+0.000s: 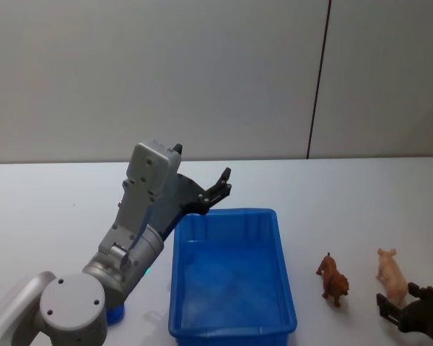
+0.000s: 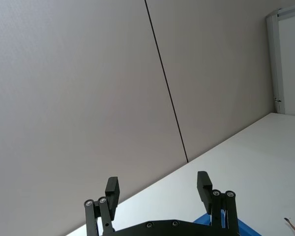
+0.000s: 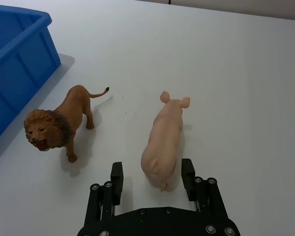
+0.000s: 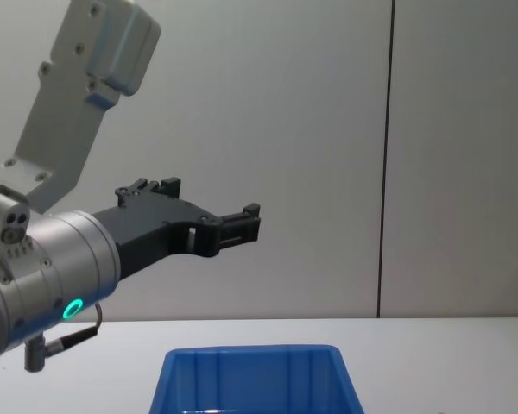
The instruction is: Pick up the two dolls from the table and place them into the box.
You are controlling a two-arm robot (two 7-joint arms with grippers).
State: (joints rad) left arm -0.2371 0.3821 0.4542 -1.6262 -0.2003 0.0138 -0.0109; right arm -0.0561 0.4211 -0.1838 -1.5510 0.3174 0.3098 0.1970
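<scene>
Two dolls stand on the white table [image 1: 58,216] to the right of the blue box [image 1: 231,274]: a brown lion [image 1: 333,277] and, further right, a pink pig [image 1: 392,274]. My right gripper [image 1: 400,303] is low at the table's near right, open, just behind the pig. In the right wrist view its fingers [image 3: 117,179] flank the rear of the pig [image 3: 164,140], without closing on it; the lion [image 3: 59,123] stands beside, near the box [image 3: 14,59]. My left gripper [image 1: 220,184] hangs open and empty in the air above the box's far left corner.
The box [image 4: 250,379] has nothing in it. Behind the table rises a plain grey wall [image 1: 202,72]. The left arm's body [image 1: 141,231] leans over the table on the box's left side. Bare tabletop [image 3: 236,73] lies beyond the pig.
</scene>
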